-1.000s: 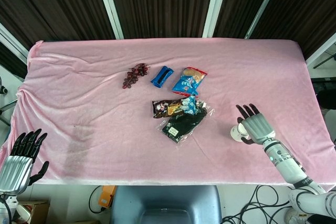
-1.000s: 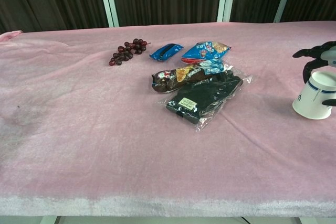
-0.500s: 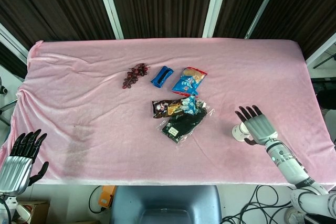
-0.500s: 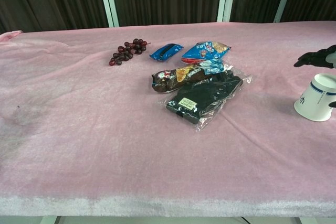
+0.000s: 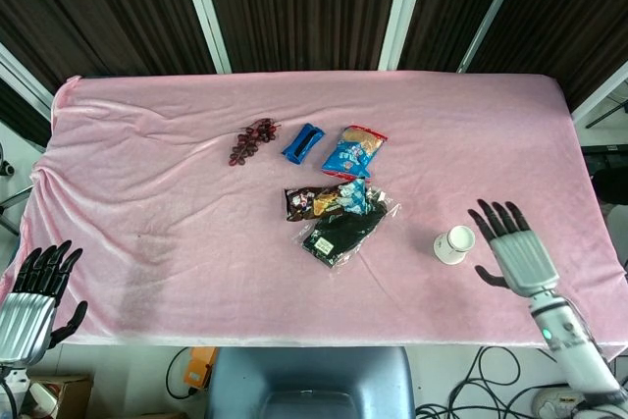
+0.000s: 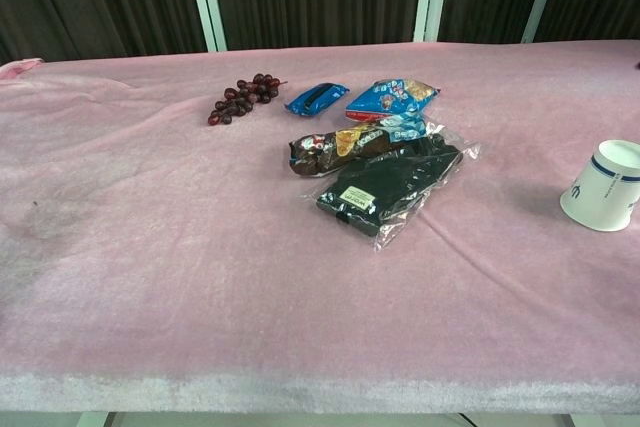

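- Pink-covered table: spreads ahead of both hands, dark slatted panels behind it.
- Right hand: fingers spread, holding nothing, beside and clear of the cup.
- Left hand: fingers apart, empty, at the near left corner, far from the cup.
- Paper cup: upside down, just left of the right hand, the nearer hand; long axis vertical.
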Controlling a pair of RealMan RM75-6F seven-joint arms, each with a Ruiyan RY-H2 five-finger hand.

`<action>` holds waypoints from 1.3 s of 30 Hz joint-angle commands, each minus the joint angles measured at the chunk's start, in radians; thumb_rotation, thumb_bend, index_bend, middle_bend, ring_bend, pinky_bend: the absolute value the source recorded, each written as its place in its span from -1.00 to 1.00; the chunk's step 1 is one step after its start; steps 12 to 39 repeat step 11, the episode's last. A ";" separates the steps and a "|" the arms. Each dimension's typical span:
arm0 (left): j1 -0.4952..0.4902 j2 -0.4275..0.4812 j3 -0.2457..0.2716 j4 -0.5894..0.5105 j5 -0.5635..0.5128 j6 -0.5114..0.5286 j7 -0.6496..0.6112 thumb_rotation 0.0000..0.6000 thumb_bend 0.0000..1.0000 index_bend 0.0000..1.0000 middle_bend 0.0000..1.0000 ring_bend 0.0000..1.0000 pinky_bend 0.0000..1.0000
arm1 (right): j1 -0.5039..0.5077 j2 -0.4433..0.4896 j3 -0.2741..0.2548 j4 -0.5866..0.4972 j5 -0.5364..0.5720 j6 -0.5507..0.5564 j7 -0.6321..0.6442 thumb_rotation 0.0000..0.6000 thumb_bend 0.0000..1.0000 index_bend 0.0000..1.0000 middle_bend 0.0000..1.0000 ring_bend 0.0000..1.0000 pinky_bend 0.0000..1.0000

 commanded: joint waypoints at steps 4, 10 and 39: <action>-0.001 -0.009 -0.001 0.016 0.015 0.010 -0.006 1.00 -0.20 -1.00 -1.00 -1.00 -0.89 | -0.212 -0.051 -0.041 0.052 -0.092 0.202 0.108 1.00 -0.24 -1.00 -1.00 -1.00 -1.00; -0.009 -0.006 -0.004 0.000 -0.004 -0.018 0.006 1.00 -0.20 -1.00 -1.00 -1.00 -0.89 | -0.230 -0.053 -0.009 0.069 -0.098 0.207 0.132 1.00 -0.24 -1.00 -1.00 -1.00 -1.00; -0.009 -0.006 -0.004 -0.003 -0.005 -0.020 0.010 1.00 -0.20 -1.00 -1.00 -1.00 -0.89 | -0.232 -0.052 -0.007 0.070 -0.102 0.205 0.132 1.00 -0.24 -1.00 -1.00 -1.00 -1.00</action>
